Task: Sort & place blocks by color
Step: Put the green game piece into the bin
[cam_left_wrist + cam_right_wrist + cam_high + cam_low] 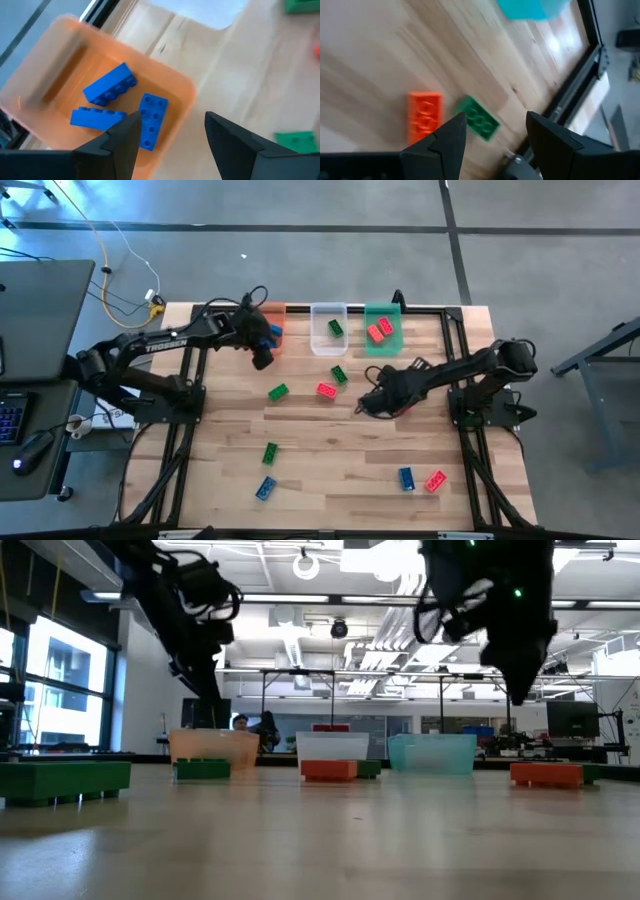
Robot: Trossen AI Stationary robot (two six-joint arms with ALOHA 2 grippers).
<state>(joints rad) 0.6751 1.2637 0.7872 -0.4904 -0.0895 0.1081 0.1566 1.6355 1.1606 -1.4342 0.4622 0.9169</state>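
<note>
Right now my left gripper (170,135) hovers by the orange bin (272,330) at the back of the table, fingers apart and holding nothing; three blue blocks (110,84) already lie inside that bin. My right gripper (495,137) hangs over mid-table, its fingers also spread and empty.

What the next pick turns on, as I read it, is the pair just ahead of the right fingers: a red block (424,116) and a green block (478,118) lying close together on the wood, not touching. From above, they sit mostly hidden under the right gripper, the red one (326,390) nearer the front, the green one (339,375) behind it. The right arm is clearly the closer one. The green block's long axis runs slantwise to my finger gap, so I would probably need some wrist turn to close across its short sides.

Other blocks lie scattered toward the front edge.
</note>
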